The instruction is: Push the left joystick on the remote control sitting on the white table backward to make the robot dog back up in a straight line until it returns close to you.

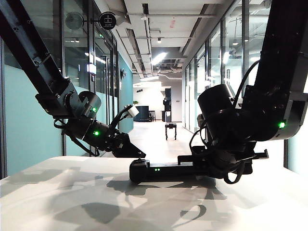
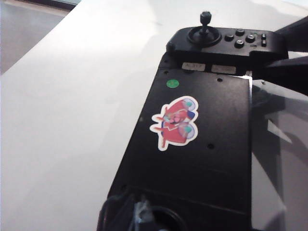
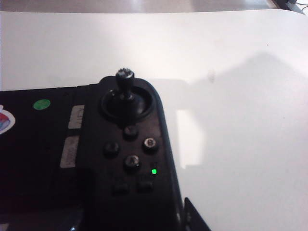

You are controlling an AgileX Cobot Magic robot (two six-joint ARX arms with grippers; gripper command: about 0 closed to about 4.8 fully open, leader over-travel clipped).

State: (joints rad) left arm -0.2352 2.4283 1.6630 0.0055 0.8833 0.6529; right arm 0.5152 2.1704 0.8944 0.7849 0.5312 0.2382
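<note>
Two pincers work the remote control [image 1: 187,171] on the white worktop [image 1: 72,202]: the left pincer [image 1: 138,155], jaw state unclear, tips at the left joystick [image 1: 141,159], the right pincer [image 1: 211,161], grip hidden, over its far end, the robot dog [image 1: 170,129] well beyond in the corridor.

The remote control [image 3: 96,168] lies on the white tabletop [image 3: 231,72]. One end of it shows, with a thin thumbstick [image 3: 124,84] standing upright in a round well. Beside the thumbstick sit four round buttons [image 3: 131,147] and a small green light [image 3: 154,171]. A green dot sticker [image 3: 42,104] lies on the flat middle section.
</note>
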